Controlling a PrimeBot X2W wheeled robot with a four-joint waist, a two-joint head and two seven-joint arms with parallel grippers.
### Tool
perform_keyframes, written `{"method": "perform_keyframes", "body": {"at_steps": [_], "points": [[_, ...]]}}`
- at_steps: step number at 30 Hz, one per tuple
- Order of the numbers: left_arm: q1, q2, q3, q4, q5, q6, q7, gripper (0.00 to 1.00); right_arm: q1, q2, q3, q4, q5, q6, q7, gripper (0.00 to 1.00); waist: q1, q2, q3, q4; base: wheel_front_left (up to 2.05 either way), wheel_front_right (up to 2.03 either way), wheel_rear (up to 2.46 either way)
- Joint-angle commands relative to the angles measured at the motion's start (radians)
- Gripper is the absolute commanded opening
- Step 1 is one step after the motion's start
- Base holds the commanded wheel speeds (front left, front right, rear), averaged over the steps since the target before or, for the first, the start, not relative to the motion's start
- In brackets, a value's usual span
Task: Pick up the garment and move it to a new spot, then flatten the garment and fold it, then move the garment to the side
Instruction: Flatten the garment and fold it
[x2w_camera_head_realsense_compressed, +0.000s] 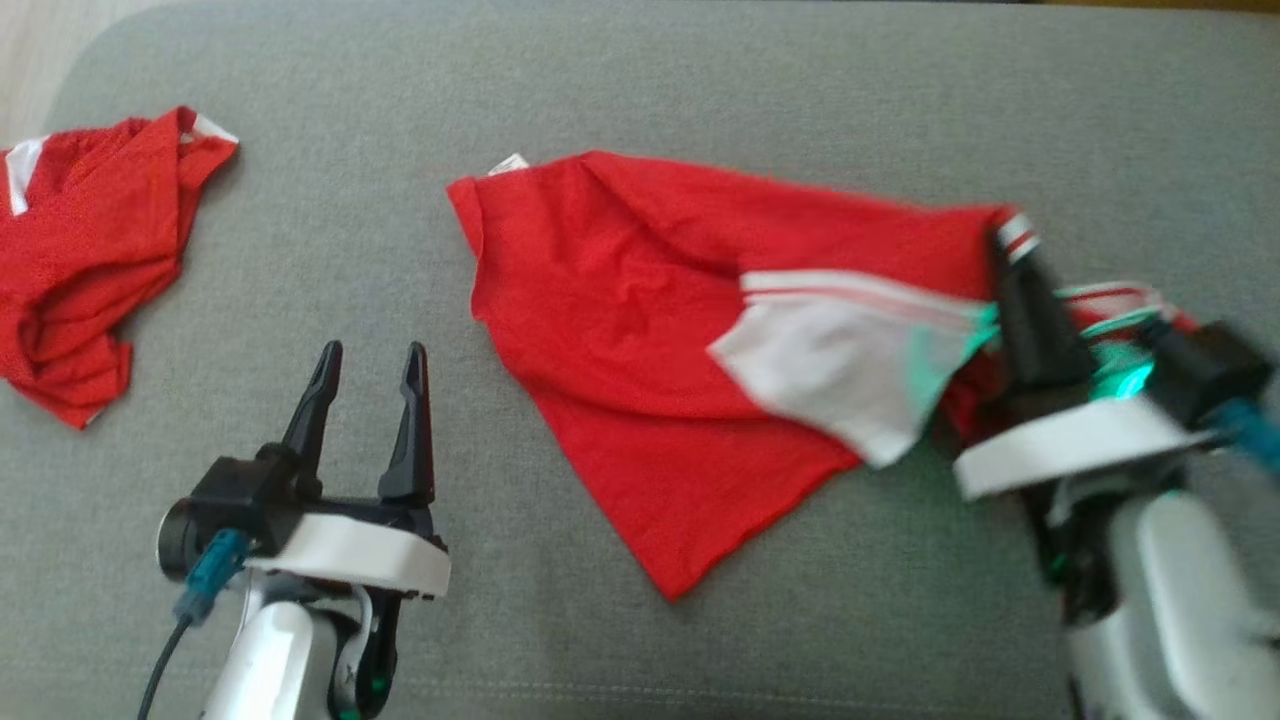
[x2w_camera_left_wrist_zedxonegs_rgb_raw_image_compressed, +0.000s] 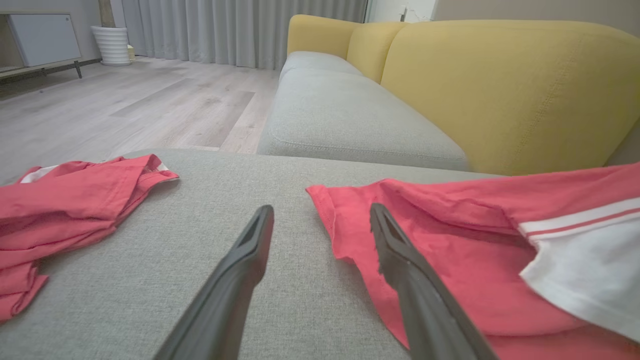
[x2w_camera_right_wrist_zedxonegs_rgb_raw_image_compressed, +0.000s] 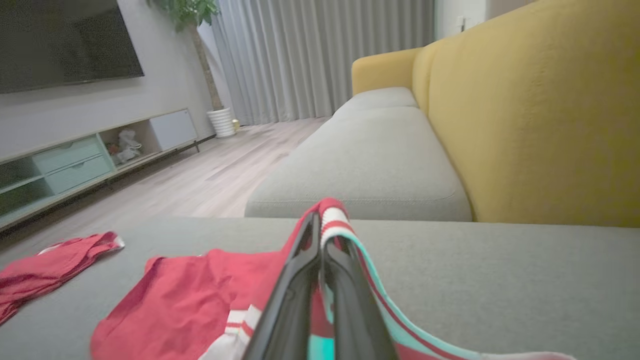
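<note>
Got garment (x2w_camera_head_realsense_compressed: 620, 330) pinched in R gripper (x2w_camera_head_realsense_compressed: 1012, 245), fingers closed tight on striped cuff, near right edge of grey surface (x2w_camera_head_realsense_compressed: 700, 80). Same pinch in right wrist view: red-white stripe wrapped over tips of R gripper (x2w_camera_right_wrist_zedxonegs_rgb_raw_image_compressed: 320, 222), cloth lifted there, teal glow on fabric below. Otherwise lying mostly flat, spread from mid surface toward right edge; red body w/ white sleeve panel folded on top, pointed corner toward front edge, small white tag at cloth's far-left corner.

Holding L gripper (x2w_camera_head_realsense_compressed: 372, 355) open, fingers apart, nothing between them, over front-left part of surface, just left of garment, clear of it in head view. In left wrist view, seeing right finger (x2w_camera_left_wrist_zedxonegs_rgb_raw_image_compressed: 400, 260) overlap garment's near edge; can't tell if touching.

Also noting 2nd red garment (x2w_camera_head_realsense_compressed: 80, 250) bunched up at left edge of surface, white trim showing, well apart from L gripper.

Past surface in wrist views: yellow sofa (x2w_camera_left_wrist_zedxonegs_rgb_raw_image_compressed: 500, 90) w/ grey seat cushions, wood floor (x2w_camera_left_wrist_zedxonegs_rgb_raw_image_compressed: 125, 100), grey curtains (x2w_camera_left_wrist_zedxonegs_rgb_raw_image_compressed: 225, 30), low TV cabinet (x2w_camera_right_wrist_zedxonegs_rgb_raw_image_compressed: 75, 160) along wall
</note>
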Motion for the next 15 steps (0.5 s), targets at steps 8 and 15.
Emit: {"method": "perform_keyframes", "body": {"at_steps": [8, 15], "points": [[-0.105, -0.015, 0.032, -0.037, 0.018, -0.029, -0.005, 1.00, -0.279, -0.015, -0.106, 0.125, 0.012, 0.008, 0.039, 0.00, -0.0001, 0.0000, 0.112, 0.060, 0.00, 0.00, 0.00], [-0.143, -0.029, 0.029, -0.035, 0.026, -0.047, -0.005, 1.00, -0.483, -0.065, -0.127, 0.325, 0.038, 0.008, 0.016, 0.00, -0.0001, 0.0000, 0.166, 0.089, 0.00, 0.00, 0.00]]}}
